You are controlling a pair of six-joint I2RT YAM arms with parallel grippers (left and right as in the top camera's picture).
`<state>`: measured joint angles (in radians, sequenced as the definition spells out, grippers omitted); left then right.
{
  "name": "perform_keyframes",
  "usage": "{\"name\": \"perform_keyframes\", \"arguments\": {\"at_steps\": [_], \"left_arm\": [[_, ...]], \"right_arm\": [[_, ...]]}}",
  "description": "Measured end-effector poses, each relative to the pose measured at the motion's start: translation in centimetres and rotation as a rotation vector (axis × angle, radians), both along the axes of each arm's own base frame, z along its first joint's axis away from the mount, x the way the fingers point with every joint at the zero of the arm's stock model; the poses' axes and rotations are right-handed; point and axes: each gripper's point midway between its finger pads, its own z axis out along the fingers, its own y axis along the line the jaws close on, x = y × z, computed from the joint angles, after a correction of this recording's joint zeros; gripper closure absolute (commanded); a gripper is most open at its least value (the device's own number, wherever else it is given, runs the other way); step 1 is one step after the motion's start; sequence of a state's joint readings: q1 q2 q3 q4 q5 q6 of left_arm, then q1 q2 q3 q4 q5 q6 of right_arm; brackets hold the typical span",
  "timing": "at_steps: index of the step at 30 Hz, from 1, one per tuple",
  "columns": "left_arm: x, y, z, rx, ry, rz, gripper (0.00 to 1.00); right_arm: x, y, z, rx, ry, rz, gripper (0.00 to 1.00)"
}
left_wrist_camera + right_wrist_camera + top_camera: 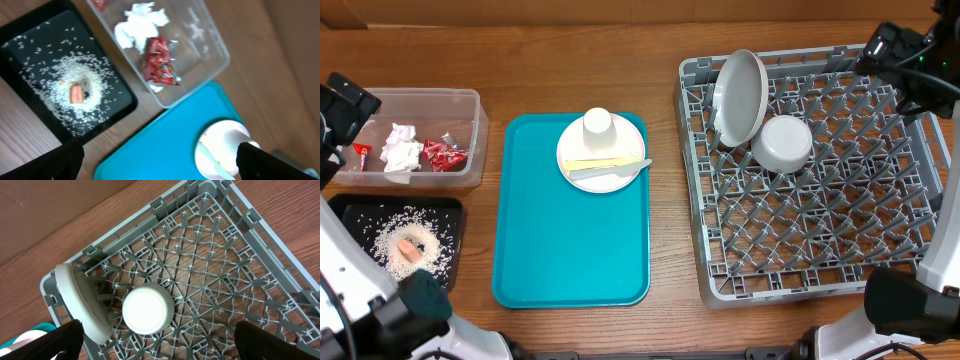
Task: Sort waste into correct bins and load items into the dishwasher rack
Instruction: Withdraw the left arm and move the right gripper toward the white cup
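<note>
Waste lies under my left tool (162,162), whose fingers (65,160) are spread wide with nothing between them. Out past its left finger is the shallow black tray (20,35), holding a scatter of white rice grains (75,70) around a small orange food square (76,93). Further ahead of the tool, just beside that tray, stands the clear tub (220,55), with a crumpled white napkin (137,25) and red wrappers (160,62) inside.

Beside the tub is the teal tray (165,135). On it, near my right finger, sits the pinkish-white plate (630,140), carrying an upside-down small white cup (597,124), a yellow utensil (595,162) and a pale utensil (610,172), both lying flat.

My right tool (165,342) hangs above the dishwasher rack (240,270), also spread and empty. Ahead of its left finger the grey plate (80,305) stands on edge among the pegs. The white bowl (147,311) rests upside down just beside the plate, ahead of the gap between my fingers.
</note>
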<state>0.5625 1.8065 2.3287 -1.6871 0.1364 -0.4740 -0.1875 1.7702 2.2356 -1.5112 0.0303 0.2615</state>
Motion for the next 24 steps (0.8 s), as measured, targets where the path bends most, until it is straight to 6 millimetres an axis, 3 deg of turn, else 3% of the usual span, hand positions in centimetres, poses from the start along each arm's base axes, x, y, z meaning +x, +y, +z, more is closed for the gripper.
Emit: {"name": "perform_keyframes", "arguments": {"at_steps": [7, 12, 15, 18, 21, 24], "left_arm": [[-2.1, -4.2, 5.3, 0.007, -0.189, -0.131, 0.0], [-7.2, -7.8, 8.3, 0.089, -0.29, -0.193, 0.0], [-10.7, -9.4, 7.5, 0.107, -0.277, -0.169, 0.0], [-13.2, -9.4, 5.2, 0.114, -0.207, -0.083, 0.0], [-14.0, -8.0, 2.9, 0.113, -0.127, 0.033, 0.0], [-13.4, -6.5, 1.5, 0.113, -0.086, 0.116, 0.0]], "right_arm": [[0.0, 0.0, 0.0, 0.0, 0.0, 0.001, 0.0], [0.0, 0.0, 0.0, 0.0, 0.0, 0.0, 0.0], [0.0, 0.0, 0.0, 0.0, 0.0, 0.0, 0.0], [0.0, 0.0, 0.0, 0.001, 0.001, 0.0, 0.0], [0.0, 0.0, 0.0, 0.0, 0.001, 0.0, 0.0], [0.0, 0.0, 0.0, 0.0, 0.001, 0.0, 0.0]]}}
